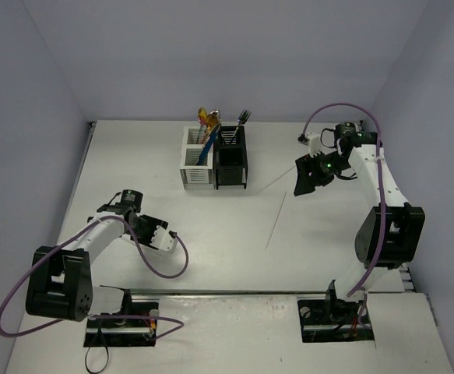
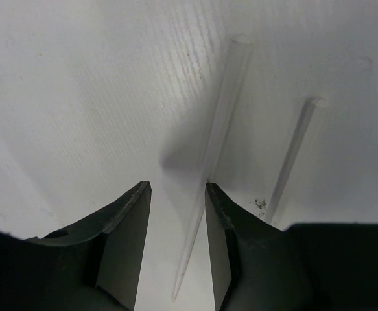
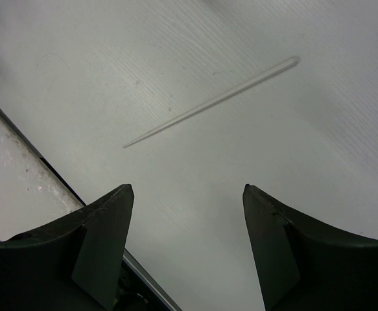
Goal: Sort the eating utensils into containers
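- Black-fingered left end effector [image 2: 176, 188] hangs low over the white worktop [image 1: 133, 171]. Its jaws are parted only narrowly, but the gap is wider than what lies in it.
- A clear, round plastic stick [image 2: 222, 123] runs lengthwise through that gap. It sits right against the tip of the finger [image 2: 226, 227] on the right of the wrist view, and the other finger stands apart from it. The jaws do not clamp it.
- A second clear stick [image 2: 295, 149] lies just beside the first, outside the jaws.
- The right end effector [image 3: 189, 188], also black-fingered, has its jaws spread wide with nothing between them. It is raised over the far right part of the worktop.
- A thin tapered clear stick [image 3: 211, 103] lies flat on the worktop ahead of those fingertips, apart from them.
- From above, another long thin stick [image 1: 277, 222] lies on the worktop between the two arms.
- At the far middle stand the joined slotted containers, a white caddy [image 1: 197, 164] on the left and a black caddy [image 1: 231, 160] on the right.
- Gold, pink and blue utensils [image 1: 205, 131] stand in the white caddy.
- A dark fork [image 1: 244, 118] stands in the black one.
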Robot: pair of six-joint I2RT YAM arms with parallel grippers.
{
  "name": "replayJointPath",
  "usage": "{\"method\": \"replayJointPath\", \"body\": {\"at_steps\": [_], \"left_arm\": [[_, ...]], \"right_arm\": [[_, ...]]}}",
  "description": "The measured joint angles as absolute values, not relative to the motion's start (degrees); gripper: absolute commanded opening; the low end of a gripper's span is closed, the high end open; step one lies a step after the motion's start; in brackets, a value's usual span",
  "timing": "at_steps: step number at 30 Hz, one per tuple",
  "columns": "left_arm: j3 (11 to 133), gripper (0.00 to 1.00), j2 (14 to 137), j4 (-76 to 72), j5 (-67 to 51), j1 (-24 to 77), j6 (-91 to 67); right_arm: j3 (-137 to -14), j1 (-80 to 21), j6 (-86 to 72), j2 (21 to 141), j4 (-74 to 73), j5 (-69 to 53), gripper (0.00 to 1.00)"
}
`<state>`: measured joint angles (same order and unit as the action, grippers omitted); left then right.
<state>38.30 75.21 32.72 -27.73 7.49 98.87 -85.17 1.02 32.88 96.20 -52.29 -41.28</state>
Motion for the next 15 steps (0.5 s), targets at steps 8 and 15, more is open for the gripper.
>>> {"method": "replayJointPath", "body": {"at_steps": [8,15], "left_arm": [[42.00,0.33,80.35,38.77,-27.86,7.49,105.03],[48.77,0.17,87.53,43.53,-25.94,7.80,106.55]], "right_arm": [[-85.17,1.02,32.97,96.24,-52.27,-41.30,0.65],[-85.17,1.02,33.15,97.02,-52.29,-41.30,0.65]]}}
